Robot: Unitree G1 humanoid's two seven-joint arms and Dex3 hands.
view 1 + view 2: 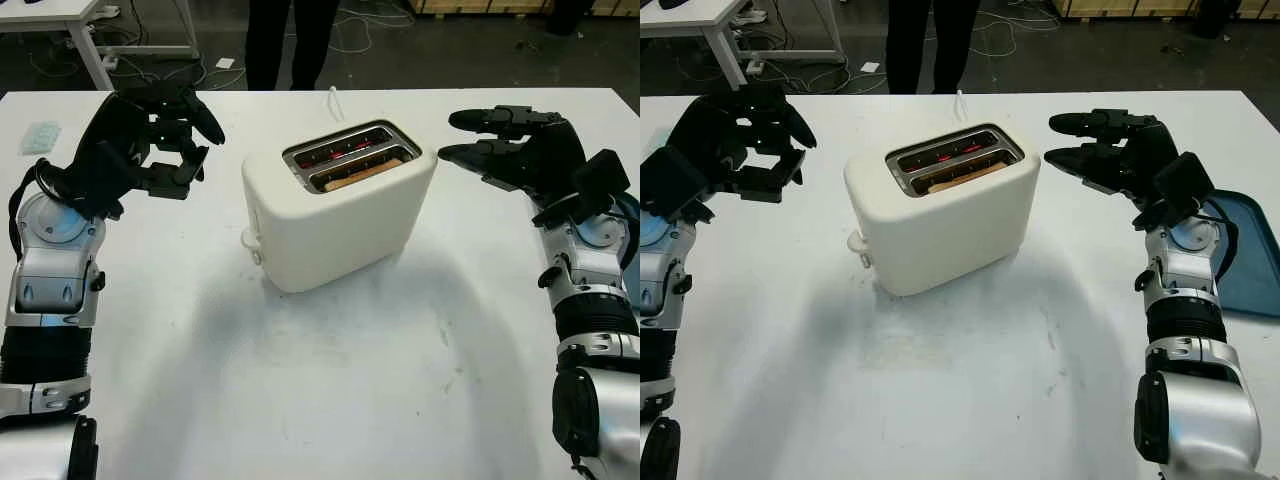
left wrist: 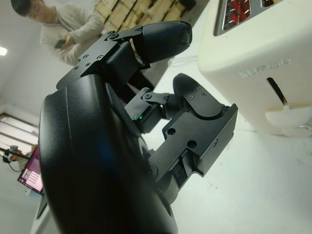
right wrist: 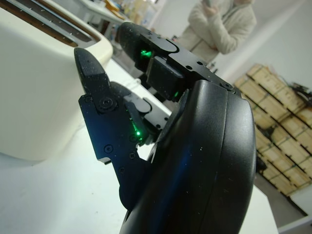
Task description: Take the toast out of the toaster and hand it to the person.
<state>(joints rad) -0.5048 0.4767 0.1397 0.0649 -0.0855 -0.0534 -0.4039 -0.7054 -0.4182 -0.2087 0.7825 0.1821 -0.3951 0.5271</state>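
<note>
— What's on the table?
— A cream toaster, toast in its near slot.
— And the hands?
— Left hand nearly closed beside its left, right hand open beside its right, neither touching. A person stands behind; blue tray at right.

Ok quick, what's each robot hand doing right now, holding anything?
Left robot hand: nearly closed, holding nothing, raised off the table beside the toaster.
Right robot hand: open, holding nothing, on the toaster's other side.
Toast sits in its slot.
</note>
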